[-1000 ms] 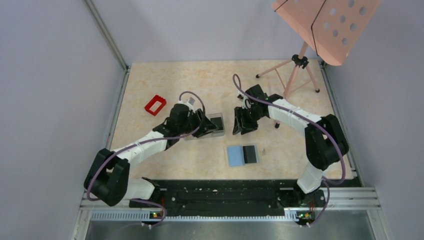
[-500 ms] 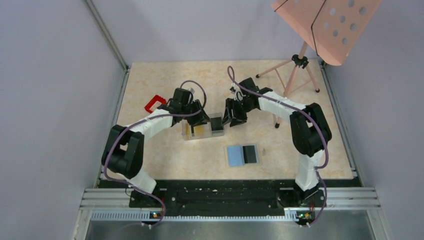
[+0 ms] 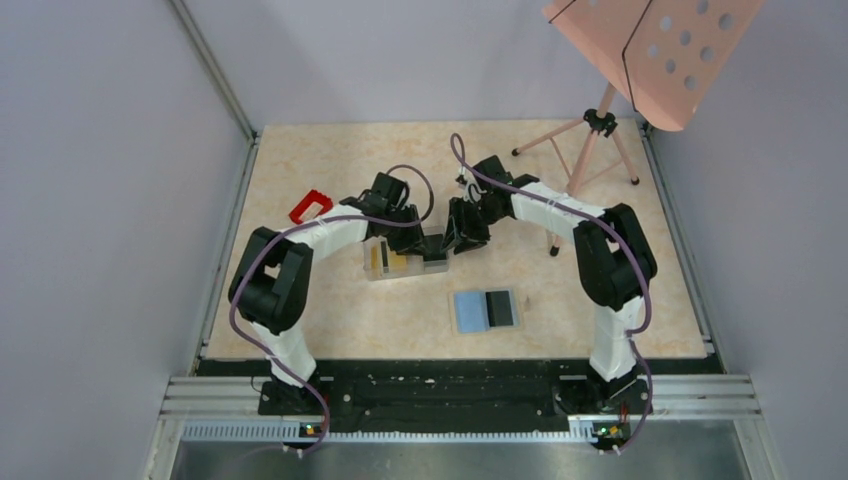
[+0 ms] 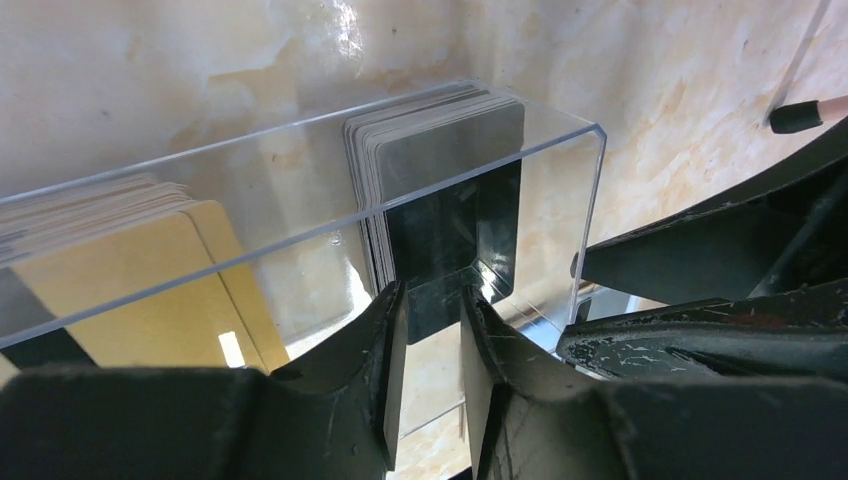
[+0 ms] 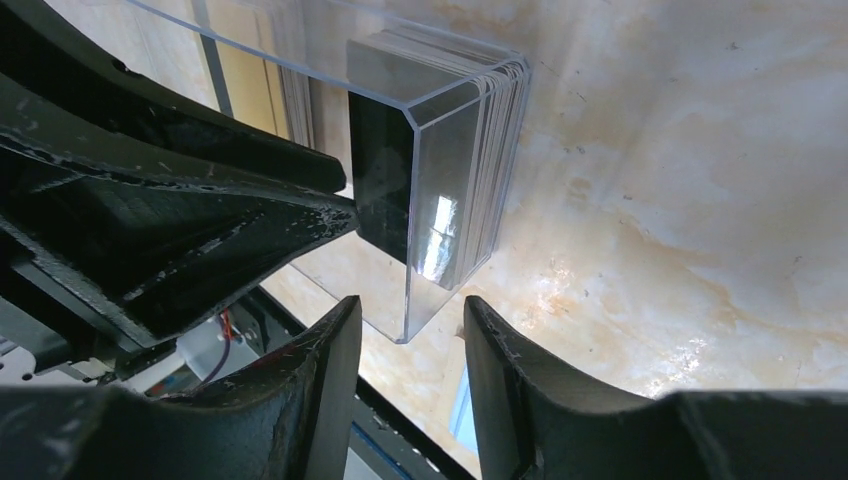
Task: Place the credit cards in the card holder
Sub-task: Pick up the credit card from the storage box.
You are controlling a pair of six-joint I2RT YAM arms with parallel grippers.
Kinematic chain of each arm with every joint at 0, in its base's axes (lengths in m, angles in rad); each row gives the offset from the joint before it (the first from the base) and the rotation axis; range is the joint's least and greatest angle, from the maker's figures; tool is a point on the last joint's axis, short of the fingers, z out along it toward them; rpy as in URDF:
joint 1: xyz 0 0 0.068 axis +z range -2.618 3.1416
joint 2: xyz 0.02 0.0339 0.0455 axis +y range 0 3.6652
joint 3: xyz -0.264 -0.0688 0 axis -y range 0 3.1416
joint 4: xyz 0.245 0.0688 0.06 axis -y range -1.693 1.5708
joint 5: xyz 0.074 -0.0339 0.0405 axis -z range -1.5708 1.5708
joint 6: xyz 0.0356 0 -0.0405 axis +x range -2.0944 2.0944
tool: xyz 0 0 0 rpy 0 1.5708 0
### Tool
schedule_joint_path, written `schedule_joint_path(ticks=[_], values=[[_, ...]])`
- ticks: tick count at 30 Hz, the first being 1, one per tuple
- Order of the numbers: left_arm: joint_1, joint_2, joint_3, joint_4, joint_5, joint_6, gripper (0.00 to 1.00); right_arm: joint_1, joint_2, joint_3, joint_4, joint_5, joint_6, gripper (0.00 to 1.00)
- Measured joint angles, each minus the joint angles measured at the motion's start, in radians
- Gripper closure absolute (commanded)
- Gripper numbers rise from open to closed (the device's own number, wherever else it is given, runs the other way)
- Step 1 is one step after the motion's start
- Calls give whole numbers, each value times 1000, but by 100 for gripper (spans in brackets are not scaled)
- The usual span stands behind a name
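Currently the credit cards are kept flat in a clear box [image 4: 560, 200] near the middle of the table [image 3: 300, 300]: a black stack [image 4: 450, 150] at its right end and a yellow-gold stack [image 4: 130, 300] further left. The left gripper [image 4: 432, 300] is placed at a long wall of the box, just at the black stack. Its jaws are held a little apart and the black cards are seen in the gap, but whether anything is pinched cannot be told. The right gripper [image 5: 410, 305] is set at the right end of the box with its jaws apart. The box's corner lies between them, and whether it is touched cannot be told. The card holder [image 3: 468, 311] is laid open nearer than the box and slightly right, apart from both grippers. Its light blue lining is turned up and one black card [image 3: 503, 308] lies on its right half.
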Motion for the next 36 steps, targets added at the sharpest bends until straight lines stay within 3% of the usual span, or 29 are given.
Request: schedule_joint_path(ticks=[9, 14, 16, 20, 24, 36], values=[[-17, 20, 1, -9, 4, 2, 94, 0, 16, 0, -1, -1, 3, 64], [-26, 25, 5, -9, 12, 4, 97, 0, 16, 0, -2, -1, 3, 64], [-27, 25, 5, -9, 12, 4, 95, 0, 16, 0, -2, -1, 3, 64], [-28, 25, 6, -10, 8, 8, 72, 0, 16, 0, -2, -2, 3, 64], [-29, 14, 18, -26, -31, 14, 69, 0, 16, 0, -2, -2, 3, 64], [-50, 56, 63, -69, -52, 37, 100, 0, 16, 0, -2, -3, 3, 65]])
